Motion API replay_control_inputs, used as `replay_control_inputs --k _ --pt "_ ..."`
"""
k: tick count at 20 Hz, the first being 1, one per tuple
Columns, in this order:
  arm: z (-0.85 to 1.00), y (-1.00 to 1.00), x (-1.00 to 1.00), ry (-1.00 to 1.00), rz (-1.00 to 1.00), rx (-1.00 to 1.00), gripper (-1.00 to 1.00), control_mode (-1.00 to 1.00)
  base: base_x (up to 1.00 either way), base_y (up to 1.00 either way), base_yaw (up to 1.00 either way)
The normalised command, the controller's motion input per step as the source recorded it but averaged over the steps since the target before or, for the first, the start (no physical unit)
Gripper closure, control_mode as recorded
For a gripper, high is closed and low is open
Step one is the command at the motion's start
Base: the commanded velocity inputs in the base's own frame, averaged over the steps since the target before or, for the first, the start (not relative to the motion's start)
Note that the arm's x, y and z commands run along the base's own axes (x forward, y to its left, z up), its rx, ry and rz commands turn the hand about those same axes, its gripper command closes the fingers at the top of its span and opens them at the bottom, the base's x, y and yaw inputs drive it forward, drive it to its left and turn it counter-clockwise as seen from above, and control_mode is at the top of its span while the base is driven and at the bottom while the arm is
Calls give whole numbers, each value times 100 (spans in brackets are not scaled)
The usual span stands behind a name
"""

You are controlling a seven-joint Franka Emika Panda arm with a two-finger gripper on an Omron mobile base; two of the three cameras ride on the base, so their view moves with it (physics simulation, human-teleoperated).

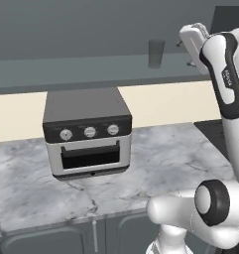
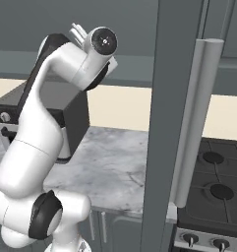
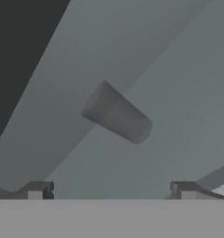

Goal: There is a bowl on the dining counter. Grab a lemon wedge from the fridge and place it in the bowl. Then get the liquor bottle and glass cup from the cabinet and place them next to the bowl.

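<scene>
On the flat grey shelf of the cabinet (image 1: 81, 69), the glass cup (image 1: 155, 53) stands upright and alone, a plain grey translucent tumbler set toward the shelf's right part. In the hand view the same cup (image 3: 117, 113) appears tilted by the camera's roll, lying between and ahead of the two dark fingertips (image 3: 36, 190), which stand wide apart at the bottom corners with nothing between them; the gripper (image 3: 111, 193) is open and apart from the cup.

In the left base view the white hand is raised to shelf height just right of the cup, the forearm rising along the right edge. A small line of light lettering runs along the arm's black sleeve, too small to read.

Below the shelf a toaster oven (image 1: 87, 133) sits on the marbled wall counter (image 1: 160, 163), with three silver knobs on its dark panel; the tiny marks above the knobs are unreadable. Dark base cabinets (image 1: 66, 238) run under the counter.

In the right base view an open cabinet door (image 2: 175, 123) with a long silver bar handle (image 2: 194, 123) stands in front, and a black stove (image 2: 213, 192) with burners and knobs lies to the right of the counter.
</scene>
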Motion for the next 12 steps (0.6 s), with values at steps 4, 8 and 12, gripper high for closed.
replay_control_inputs --k 4,8,12 --pt "0 0 40 0 0 1 -100 -100 0 0 0" --pt "0 0 43 0 0 1 -100 -100 0 0 0" --pt "0 0 39 0 0 1 -100 -100 0 0 0"
